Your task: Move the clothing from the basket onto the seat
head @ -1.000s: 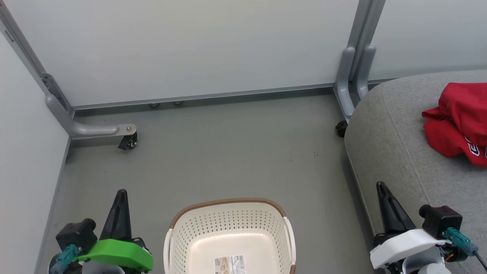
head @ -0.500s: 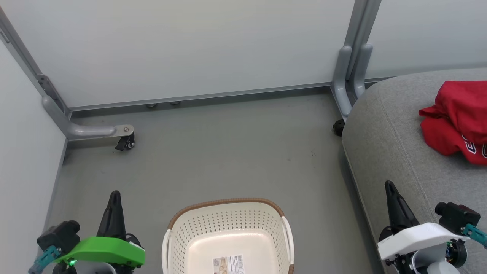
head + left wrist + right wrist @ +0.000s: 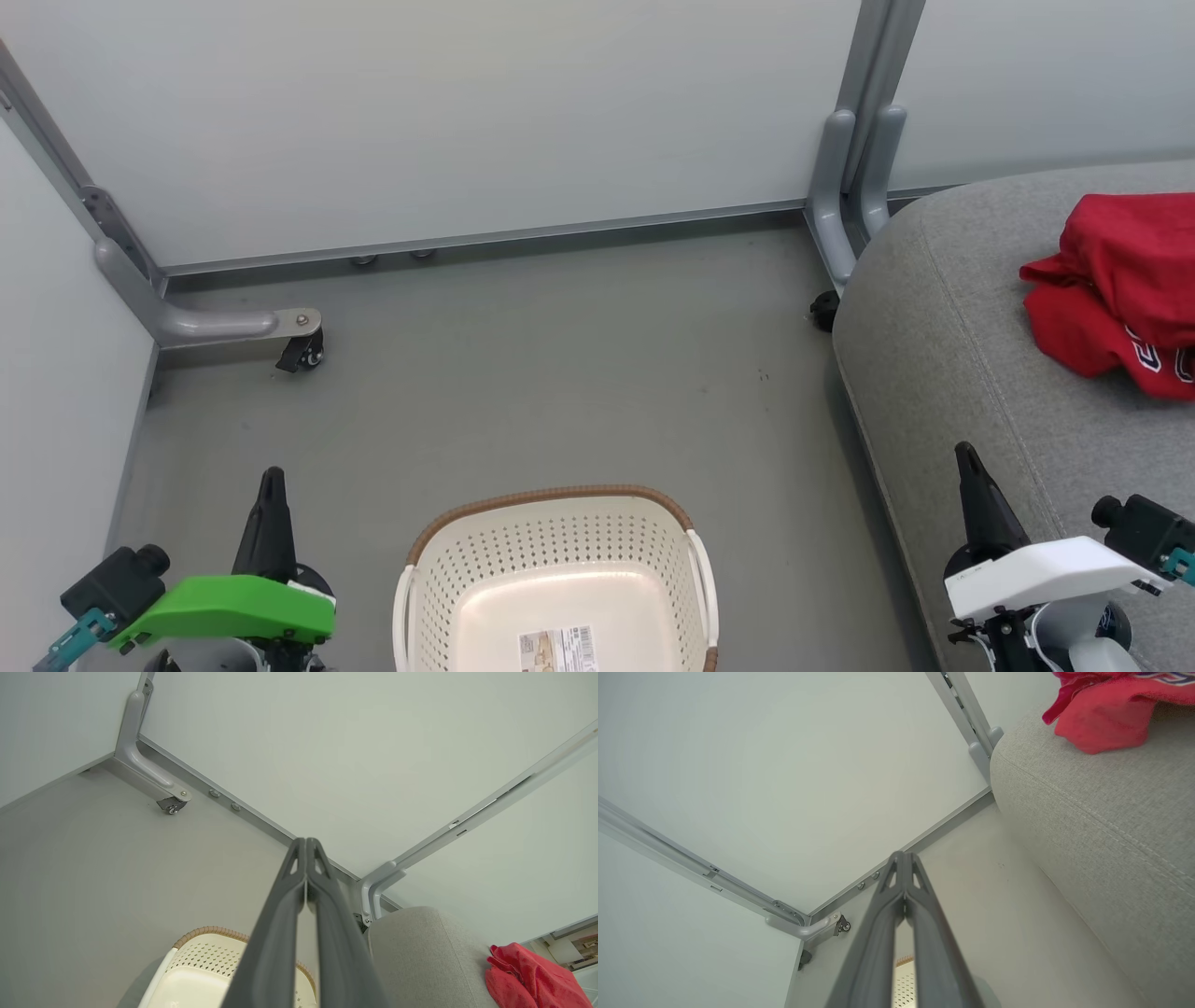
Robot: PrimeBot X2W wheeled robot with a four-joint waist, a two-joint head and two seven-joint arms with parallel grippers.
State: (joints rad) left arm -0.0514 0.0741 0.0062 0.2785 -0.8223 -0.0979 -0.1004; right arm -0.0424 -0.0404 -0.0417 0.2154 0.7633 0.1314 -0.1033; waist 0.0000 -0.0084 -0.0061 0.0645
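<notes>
Clothing (image 3: pixel 1116 280) lies heaped on the seat (image 3: pixel 943 355), basket (image 3: pixel 551 497) bare but for a label (image 3: pixel 558 649); left gripper (image 3: pixel 273 474) and right gripper (image 3: pixel 964 453) fingers closed, empty; task judged complete, so park both arms clear

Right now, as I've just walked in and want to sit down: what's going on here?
The red clothing lies heaped on the grey sofa seat. The white basket on the floor shows nothing inside but a label. The robot's left end effector and right end effector are both shut and hold nothing, one on each side of the basket. The moving job looks done.
</notes>
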